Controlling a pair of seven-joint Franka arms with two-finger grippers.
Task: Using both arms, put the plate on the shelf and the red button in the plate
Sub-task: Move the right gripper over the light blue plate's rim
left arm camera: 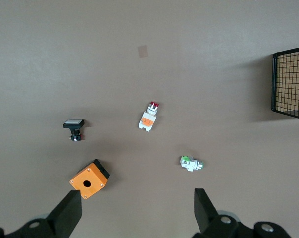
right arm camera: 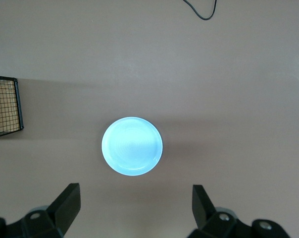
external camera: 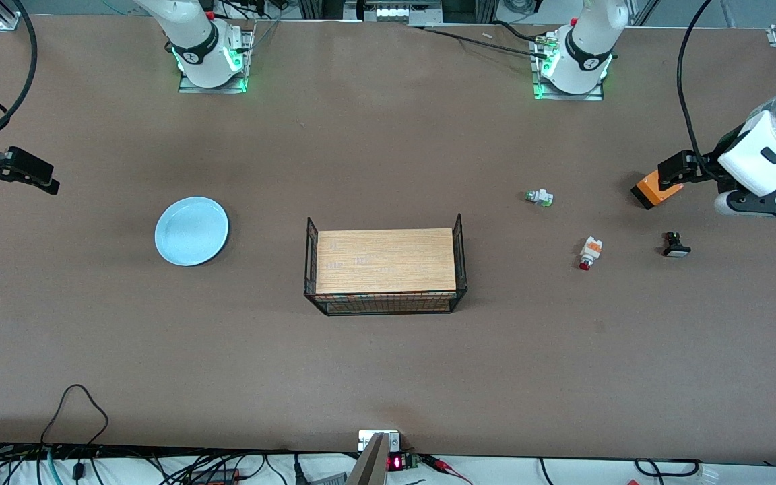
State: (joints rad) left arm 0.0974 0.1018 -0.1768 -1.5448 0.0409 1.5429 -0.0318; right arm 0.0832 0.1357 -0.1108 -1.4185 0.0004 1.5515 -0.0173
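Observation:
The pale light-blue plate [external camera: 191, 231] lies on the table toward the right arm's end; it also shows in the right wrist view [right arm camera: 132, 146]. The red button [external camera: 590, 252] lies on its side toward the left arm's end, and shows in the left wrist view [left arm camera: 149, 117]. My right gripper [external camera: 31, 175] is open and empty, up in the air over the table's end past the plate [right arm camera: 135, 208]. My left gripper [external camera: 679, 168] [left arm camera: 137, 213] is open and empty, over an orange box, apart from the red button.
A wire basket with a wooden board [external camera: 384, 264] stands mid-table. Near the red button lie a white part with a green tip [external camera: 539, 197], a black part with a white cap [external camera: 675, 244] and an orange box [external camera: 657, 190]. Cables run along the table's near edge.

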